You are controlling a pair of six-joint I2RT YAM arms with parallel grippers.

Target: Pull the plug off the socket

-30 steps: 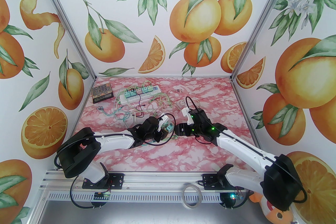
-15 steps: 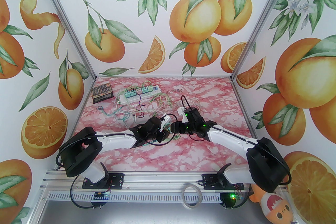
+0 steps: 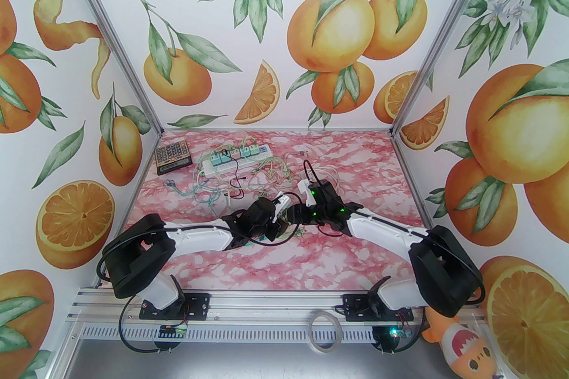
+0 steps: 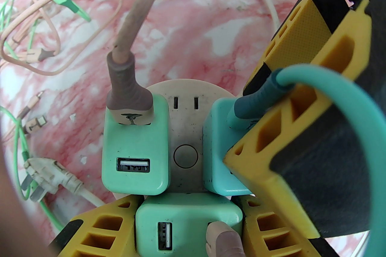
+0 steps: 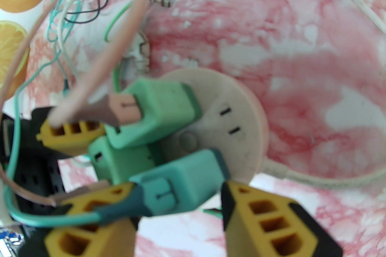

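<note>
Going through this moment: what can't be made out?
Top external: round socket, hidden under both wrists.
Right wrist: blurred; whether the right gripper presses the teal plug is unclear.
Left wrist: teal plug's outer side covered by the right gripper's finger; near green plug, held by the left gripper, cut off at bottom edge.
</note>
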